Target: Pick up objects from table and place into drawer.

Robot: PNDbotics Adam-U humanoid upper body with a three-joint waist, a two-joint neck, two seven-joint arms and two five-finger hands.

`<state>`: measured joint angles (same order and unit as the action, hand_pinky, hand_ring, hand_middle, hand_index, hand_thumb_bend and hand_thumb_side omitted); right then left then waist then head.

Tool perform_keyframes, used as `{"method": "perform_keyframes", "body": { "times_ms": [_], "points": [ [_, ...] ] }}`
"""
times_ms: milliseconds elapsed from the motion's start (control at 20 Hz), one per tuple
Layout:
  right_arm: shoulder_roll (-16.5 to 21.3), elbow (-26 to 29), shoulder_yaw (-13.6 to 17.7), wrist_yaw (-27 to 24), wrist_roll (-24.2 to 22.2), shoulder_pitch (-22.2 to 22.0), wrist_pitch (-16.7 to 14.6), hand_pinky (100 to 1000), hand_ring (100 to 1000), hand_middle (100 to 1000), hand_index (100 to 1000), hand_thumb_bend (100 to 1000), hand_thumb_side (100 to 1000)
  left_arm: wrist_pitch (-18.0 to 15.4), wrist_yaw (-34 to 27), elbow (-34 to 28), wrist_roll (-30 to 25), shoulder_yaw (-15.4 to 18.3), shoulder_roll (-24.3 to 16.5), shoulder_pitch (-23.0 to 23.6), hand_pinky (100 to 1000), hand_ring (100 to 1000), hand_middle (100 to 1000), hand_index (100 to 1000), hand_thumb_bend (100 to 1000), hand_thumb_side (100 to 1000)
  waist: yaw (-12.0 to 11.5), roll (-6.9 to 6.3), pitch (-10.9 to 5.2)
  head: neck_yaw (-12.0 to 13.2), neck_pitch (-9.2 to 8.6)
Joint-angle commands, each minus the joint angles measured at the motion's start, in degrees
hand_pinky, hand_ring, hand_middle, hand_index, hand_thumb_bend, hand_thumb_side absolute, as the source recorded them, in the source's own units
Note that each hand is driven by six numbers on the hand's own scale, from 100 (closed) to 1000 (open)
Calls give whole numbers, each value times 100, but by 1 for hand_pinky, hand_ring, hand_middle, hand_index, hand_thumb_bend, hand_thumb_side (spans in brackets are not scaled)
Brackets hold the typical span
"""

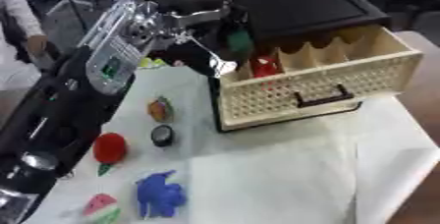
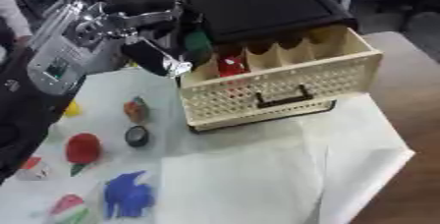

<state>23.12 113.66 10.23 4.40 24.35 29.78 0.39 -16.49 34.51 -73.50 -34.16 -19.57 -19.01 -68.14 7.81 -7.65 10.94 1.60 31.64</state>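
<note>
Left eye view is showing my left hand [image 1: 225, 46] reaching in from the lower left, hovering at the left end of the open drawer [image 1: 361, 70]. Its fingers are curling round a dark green object [image 1: 238, 41], pinching it just above the leftmost compartment. I cannot make out what the green thing is. A red object [image 1: 264, 66] is already lying inside that end of the drawer, almost directly under the hand. My right hand is not showing in either view.

To do this step well, I am thinking the green piece needs to be carried a little further over the front wall, so it is clearly above a compartment and not above the wicker rim. I would be lowering it between the wooden dividers before spreading the fingers, since dropping from height risks a bounce off the red piece or a divider.

Out on the white-covered counter [image 1: 284, 179] the rest is waiting: a red strawberry-like toy [image 1: 109, 148], a blue toy [image 1: 160, 194], a watermelon slice [image 1: 100, 205], a small dark round item [image 1: 162, 135] and an orange-brown piece [image 1: 158, 109]. All are lying well apart from the drawer.
</note>
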Motion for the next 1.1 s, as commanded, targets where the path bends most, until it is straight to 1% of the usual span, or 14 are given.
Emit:
{"method": "perform_keyframes", "body": {
  "times_ms": [50, 500, 900, 950, 1000, 1050, 1100],
  "points": [
    [60, 93, 31, -34, -18, 110, -12, 363, 489, 464, 740, 100, 589, -35, 140, 34, 177, 74, -54, -106, 199, 444, 335, 742, 100, 249, 8, 32, -73, 13, -64],
    [51, 93, 39, -45, -39, 123, -17, 360, 488, 463, 739, 100, 588, -230, 577, 356, 696, 139, -8, -105, 206, 452, 340, 745, 100, 249, 38, 8, -28, 20, -101],
    [44, 93, 52, -48, -45, 123, -14, 358, 487, 462, 739, 100, 589, -295, 731, 547, 759, 158, 28, -81, 228, 473, 369, 759, 100, 247, 50, -6, -8, 18, -115],
    [43, 93, 54, -49, -45, 122, -13, 358, 487, 462, 739, 100, 588, -300, 731, 563, 750, 158, 29, -77, 240, 490, 396, 770, 100, 246, 50, -7, -8, 17, -119],
    [43, 93, 56, -50, -43, 120, -13, 358, 487, 462, 739, 100, 588, -305, 727, 577, 733, 158, 29, -74, 242, 494, 403, 773, 100, 246, 49, -8, -9, 14, -123],
    [43, 93, 58, -50, -41, 120, -12, 359, 487, 463, 739, 100, 587, -308, 715, 592, 703, 158, 31, -70, 266, 551, 488, 812, 100, 278, 49, -8, -11, 10, -124],
    [43, 93, 60, -51, -39, 119, -11, 359, 487, 463, 739, 100, 587, -307, 686, 609, 651, 159, 35, -67, 281, 579, 530, 828, 100, 294, 49, -7, -13, 8, -124]
  ]
}}
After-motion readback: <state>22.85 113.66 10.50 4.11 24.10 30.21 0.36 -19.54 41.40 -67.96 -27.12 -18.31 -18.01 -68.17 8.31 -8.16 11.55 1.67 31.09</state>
